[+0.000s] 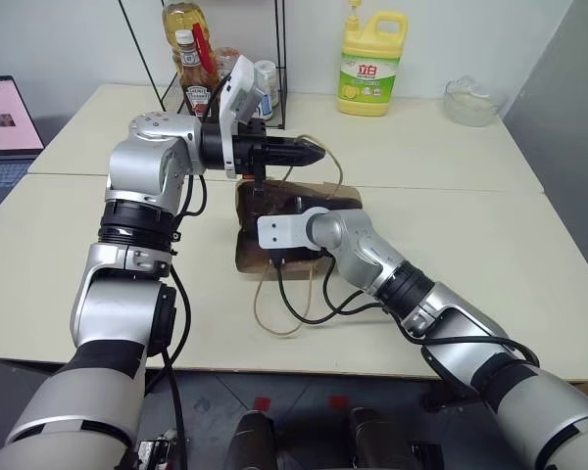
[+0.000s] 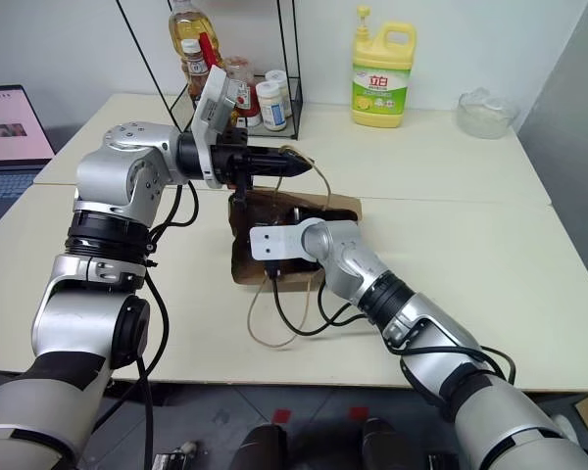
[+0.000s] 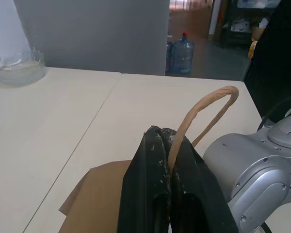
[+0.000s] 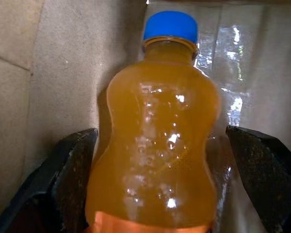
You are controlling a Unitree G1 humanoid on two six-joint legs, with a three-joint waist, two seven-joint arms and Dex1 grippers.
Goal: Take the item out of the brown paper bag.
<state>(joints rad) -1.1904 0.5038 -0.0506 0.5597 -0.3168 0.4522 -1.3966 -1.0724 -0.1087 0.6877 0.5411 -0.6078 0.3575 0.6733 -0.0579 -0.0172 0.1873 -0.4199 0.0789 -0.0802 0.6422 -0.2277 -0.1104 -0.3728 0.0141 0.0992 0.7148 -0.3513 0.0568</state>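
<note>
The small clear plastic bottle of orange drink [image 4: 155, 141], blue-capped, lies inside the crinkled brown paper bag [image 1: 265, 201], between the right gripper's [image 4: 160, 184] spread fingers, seemingly untouched. The left gripper [image 3: 167, 145] is pinched together on the bag's twisted-paper loop handle [image 3: 203, 109].

Office-like room: pale tables [image 1: 451, 157], laptop [image 1: 5, 132], water jug [image 3: 185, 54]

bottle [image 4: 157, 141] in bag [image 1: 265, 211] (seemingly lying), on table [image 1: 529, 245]
</note>
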